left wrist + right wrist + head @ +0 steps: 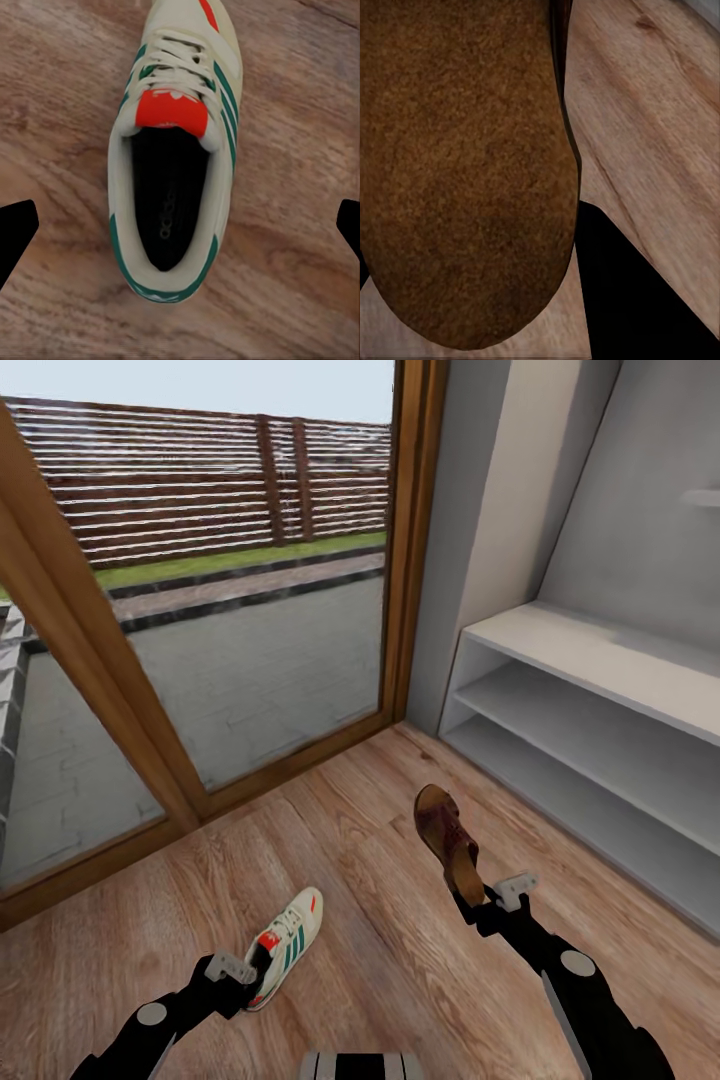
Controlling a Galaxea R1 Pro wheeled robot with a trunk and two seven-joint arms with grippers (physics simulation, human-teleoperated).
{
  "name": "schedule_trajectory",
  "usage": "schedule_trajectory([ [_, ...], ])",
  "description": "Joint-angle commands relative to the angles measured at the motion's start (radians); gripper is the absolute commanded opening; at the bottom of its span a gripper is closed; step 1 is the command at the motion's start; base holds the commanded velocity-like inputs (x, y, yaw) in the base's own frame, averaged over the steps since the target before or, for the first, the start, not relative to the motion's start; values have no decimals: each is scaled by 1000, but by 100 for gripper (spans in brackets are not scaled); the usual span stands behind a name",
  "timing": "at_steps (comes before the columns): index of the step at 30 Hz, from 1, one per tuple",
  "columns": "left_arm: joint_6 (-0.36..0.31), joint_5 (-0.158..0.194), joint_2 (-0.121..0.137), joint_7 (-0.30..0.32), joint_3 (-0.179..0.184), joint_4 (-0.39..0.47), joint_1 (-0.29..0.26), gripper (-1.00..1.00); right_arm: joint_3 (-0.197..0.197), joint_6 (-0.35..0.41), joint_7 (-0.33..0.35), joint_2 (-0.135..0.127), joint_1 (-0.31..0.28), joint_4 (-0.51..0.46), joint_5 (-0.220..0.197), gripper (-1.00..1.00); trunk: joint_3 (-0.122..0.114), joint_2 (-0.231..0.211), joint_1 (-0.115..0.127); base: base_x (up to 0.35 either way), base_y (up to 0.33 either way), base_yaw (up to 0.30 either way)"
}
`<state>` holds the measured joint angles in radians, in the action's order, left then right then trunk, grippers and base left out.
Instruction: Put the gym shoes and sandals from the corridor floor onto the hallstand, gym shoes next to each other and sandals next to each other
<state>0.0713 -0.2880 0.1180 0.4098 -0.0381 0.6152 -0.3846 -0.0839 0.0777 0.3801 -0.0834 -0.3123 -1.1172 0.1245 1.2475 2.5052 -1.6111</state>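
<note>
A sandal [449, 843] is gripped at its heel by the right pincer [492, 905]; a gym shoe [287, 945] lies under the open left pincer [243, 972].

The sandal is held clear above the corridor floor [370, 920], its toe pointing away from the right pincer, with the hallstand [590, 660] near, ahead of that pincer and to its outer side. To do this step well, the sandal should be carried level over a shelf edge and released only when the sole is fully supported. The right arm is stretched forward and low. The left arm is bent low, its spread fingers [16, 229] seen at both sides of the shoe heel, not touching it.
</note>
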Motion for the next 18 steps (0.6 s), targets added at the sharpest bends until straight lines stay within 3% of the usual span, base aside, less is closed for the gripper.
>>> schedule_trajectory([
  [1,7,-11,0,4,-4,0,0,100,-3,5,6,1,0,-2,6,-100,6,1,0,0,0,0],
  [7,7,-12,1,3,-3,0,0,100,-3,5,6,1,0,-2,6,-100,39,2,-3,0,0,0],
  [18,9,-13,2,2,-4,1,3,100,-2,5,6,1,0,-3,6,-100,45,2,-3,0,0,0],
])
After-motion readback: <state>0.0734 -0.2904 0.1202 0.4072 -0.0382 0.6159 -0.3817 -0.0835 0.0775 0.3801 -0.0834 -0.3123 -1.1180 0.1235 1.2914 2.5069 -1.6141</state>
